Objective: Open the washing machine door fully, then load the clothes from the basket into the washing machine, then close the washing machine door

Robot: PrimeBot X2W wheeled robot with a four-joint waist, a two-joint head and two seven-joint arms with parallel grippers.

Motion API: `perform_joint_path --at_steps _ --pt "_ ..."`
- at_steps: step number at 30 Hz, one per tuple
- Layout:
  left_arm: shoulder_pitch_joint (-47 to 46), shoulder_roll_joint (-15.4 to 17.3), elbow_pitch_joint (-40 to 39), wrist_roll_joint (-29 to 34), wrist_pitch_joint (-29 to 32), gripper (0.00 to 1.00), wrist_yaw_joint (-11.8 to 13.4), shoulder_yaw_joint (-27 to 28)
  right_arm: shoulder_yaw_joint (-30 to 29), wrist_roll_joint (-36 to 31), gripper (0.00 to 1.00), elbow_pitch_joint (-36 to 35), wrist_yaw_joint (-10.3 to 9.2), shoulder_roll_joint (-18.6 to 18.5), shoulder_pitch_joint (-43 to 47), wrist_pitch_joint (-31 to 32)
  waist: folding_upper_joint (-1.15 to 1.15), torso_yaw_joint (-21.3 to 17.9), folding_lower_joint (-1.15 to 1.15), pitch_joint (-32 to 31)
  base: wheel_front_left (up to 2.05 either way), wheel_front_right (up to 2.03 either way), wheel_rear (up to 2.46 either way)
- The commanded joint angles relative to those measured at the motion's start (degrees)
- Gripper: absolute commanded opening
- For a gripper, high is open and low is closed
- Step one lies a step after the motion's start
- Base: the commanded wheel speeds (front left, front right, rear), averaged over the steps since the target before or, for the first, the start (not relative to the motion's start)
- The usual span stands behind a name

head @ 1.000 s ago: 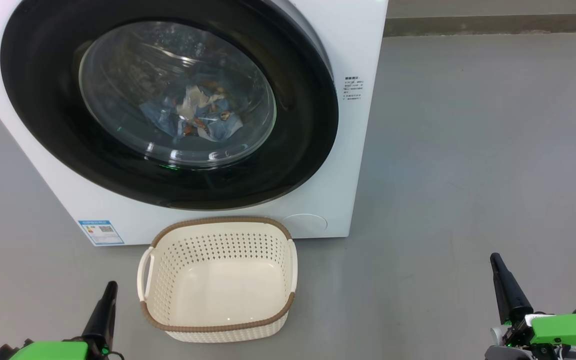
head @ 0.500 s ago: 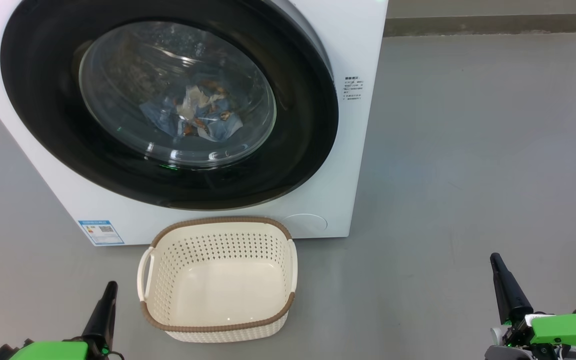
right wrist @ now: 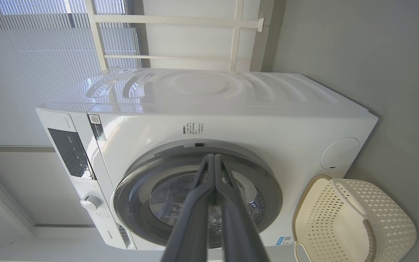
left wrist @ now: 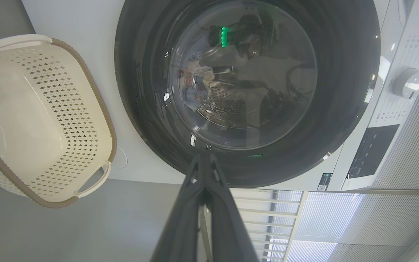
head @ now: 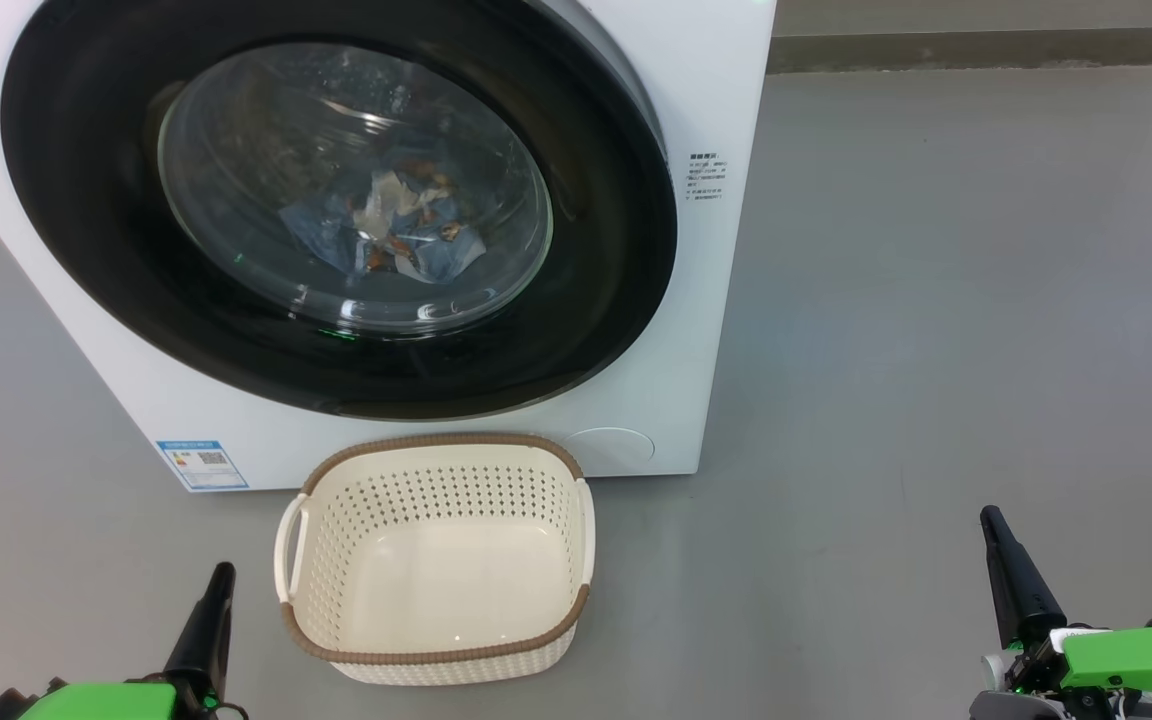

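Frankly, nothing is shifting over this last second. Both arms are idling low, the left tool [head: 223, 578] sitting just left of the basket [head: 436, 441] and the right tool [head: 989, 520] well off to its right. Each is keeping its two dark fingers pressed together on nothing. The washing machine door [head: 96, 230] is looking shut against the washing machine [head: 726, 90], and the clothes [head: 391, 232] are showing through its glass, inside the drum. The basket is standing emptied on the floor [head: 936, 300], just in front of the machine. To my eye, the stillness is signalling that all three steps are done and the arms are simply resting.
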Motion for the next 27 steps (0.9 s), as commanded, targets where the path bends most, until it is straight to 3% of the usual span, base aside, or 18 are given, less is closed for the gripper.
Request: perform_joint_path --at_steps 1,27 --pt "-2.4 0.6 -1.1 -0.5 0.4 0.00 -0.2 2.0 1.4 0.6 0.00 -1.7 0.09 -0.2 -1.6 0.4 0.00 0.0 0.00 0.0 0.00 0.00 0.00" --pt "-2.4 0.6 -1.1 -0.5 0.4 0.00 -0.2 2.0 1.4 0.6 0.00 -1.7 0.09 -0.2 -1.6 0.4 0.00 0.0 0.00 0.0 0.00 0.00 0.00"
